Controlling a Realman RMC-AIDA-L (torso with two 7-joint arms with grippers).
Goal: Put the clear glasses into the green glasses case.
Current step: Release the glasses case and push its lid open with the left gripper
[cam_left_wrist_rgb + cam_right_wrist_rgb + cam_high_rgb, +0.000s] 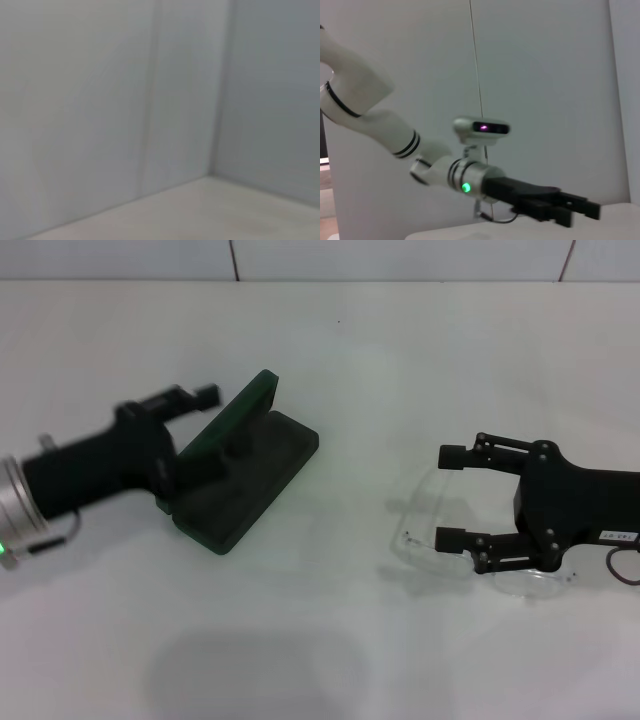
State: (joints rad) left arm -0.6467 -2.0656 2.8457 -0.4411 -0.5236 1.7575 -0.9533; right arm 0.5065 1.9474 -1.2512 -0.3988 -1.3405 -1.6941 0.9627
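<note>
Hovering our right end effector (452,498), fingers wide apart and empty, over the flimsy, slippery clear glasses (440,540) at lower right; we'd pinch the bridge.

Left end effector (195,400), upper left by the green glasses case (250,480): open and empty.

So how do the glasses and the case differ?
The glasses are see-through, nearly lost against the white table; the case is solid dark green. The glasses lie flat under the open right gripper; the case stands open, lid up, at the left gripper. Both rest on the table.
</note>
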